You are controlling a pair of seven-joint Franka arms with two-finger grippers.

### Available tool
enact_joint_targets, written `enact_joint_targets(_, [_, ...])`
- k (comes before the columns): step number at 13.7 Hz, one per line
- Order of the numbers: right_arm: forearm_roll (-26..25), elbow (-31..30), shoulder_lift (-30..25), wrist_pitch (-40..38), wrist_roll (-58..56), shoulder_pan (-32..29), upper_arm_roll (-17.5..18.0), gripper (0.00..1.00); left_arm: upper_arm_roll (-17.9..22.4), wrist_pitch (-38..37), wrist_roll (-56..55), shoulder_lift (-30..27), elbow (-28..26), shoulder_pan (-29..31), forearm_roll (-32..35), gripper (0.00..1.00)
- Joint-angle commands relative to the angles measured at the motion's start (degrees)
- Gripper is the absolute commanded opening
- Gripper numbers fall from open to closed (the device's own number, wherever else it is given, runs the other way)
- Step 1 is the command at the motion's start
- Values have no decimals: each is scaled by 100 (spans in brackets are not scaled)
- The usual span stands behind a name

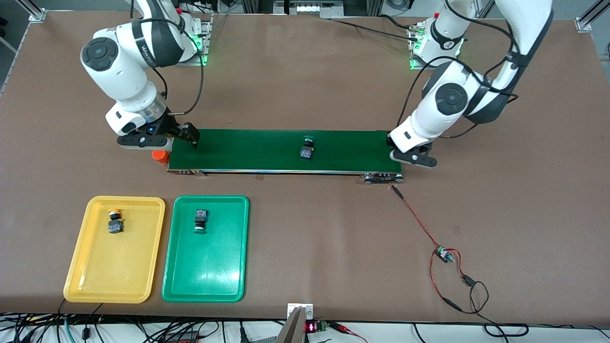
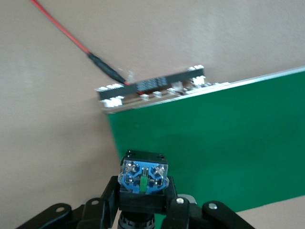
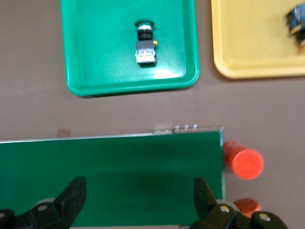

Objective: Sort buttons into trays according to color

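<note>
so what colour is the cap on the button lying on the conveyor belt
Green, clearest in the front view: the button sits mid conveyor belt.

The table (image 1: 305,85) has a matt brown top, smooth and even. The conveyor belt (image 1: 267,150) is dull dark green, like rubber or cloth, edged with a bright metal rail (image 1: 281,171). Both the yellow tray (image 1: 81,267) and the green tray (image 1: 209,281) are glossy plastic; a light glares at about 5 o'clock on the green one's floor. The arms' white shells (image 1: 119,71) shine; the right gripper (image 3: 136,198) is matt black.
</note>
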Motion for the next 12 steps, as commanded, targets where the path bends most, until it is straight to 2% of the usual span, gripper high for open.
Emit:
enact_joint_targets(1, [105,-158,-78,87,527,9,279,100,59,91,-67,142,145,-131,-77,0])
enact_joint_targets(3, [105,-158,19,78,510,26,341,100,59,196,-348,151,128,-316,-77,0])
enact_joint_targets(8, [87,-149,160,-37,501,132,640,100,86,715,-384,371,101,-343,-77,0])
enact_joint_targets(12, [43,-105,318,-37,501,132,799,100,112,733,-393,424,92,-343,-77,0])
